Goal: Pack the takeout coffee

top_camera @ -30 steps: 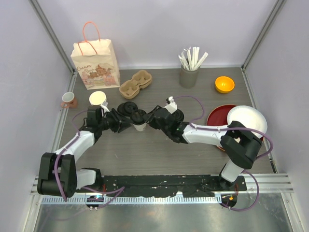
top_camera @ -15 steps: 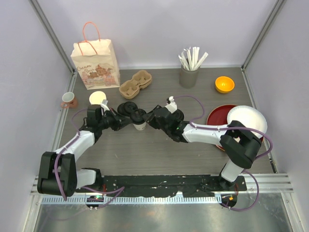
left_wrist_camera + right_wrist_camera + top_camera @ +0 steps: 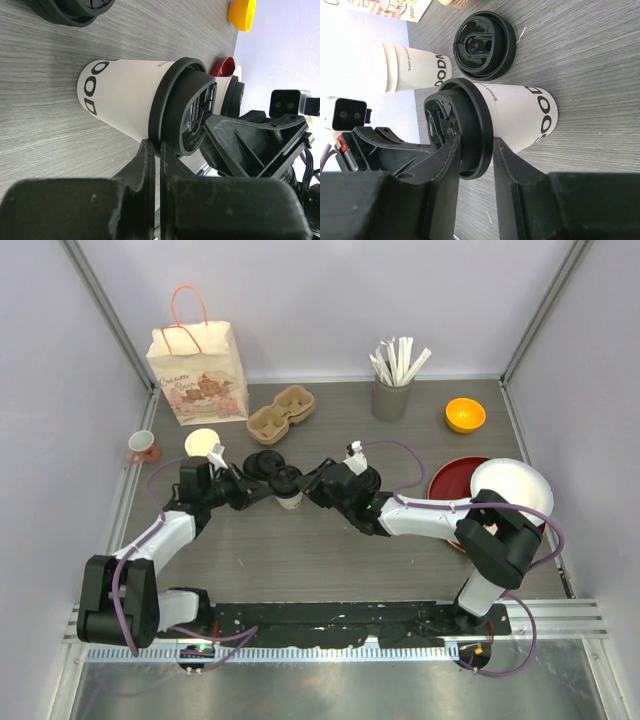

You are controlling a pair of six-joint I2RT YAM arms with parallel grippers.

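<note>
Holding the takeout coffee [image 3: 289, 498] upright left of centre on the worktop [image 3: 330, 560], our right end effector [image 3: 475, 144] is clamped across its black lid [image 3: 470, 130] while the left end effector [image 3: 156, 148], drawn together, sits at the rim; we judge a skewed push could tip it.

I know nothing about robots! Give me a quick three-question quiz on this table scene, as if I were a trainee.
1. True or false: the paper cup wears a black lid.
2. What sits beside the paper bag at the back? A) a cardboard cup carrier B) a kettle C) a toaster
3. Which gripper's fingers straddle the lid's rim?

Key: 1 true. 2 A. 3 the right gripper.
</note>
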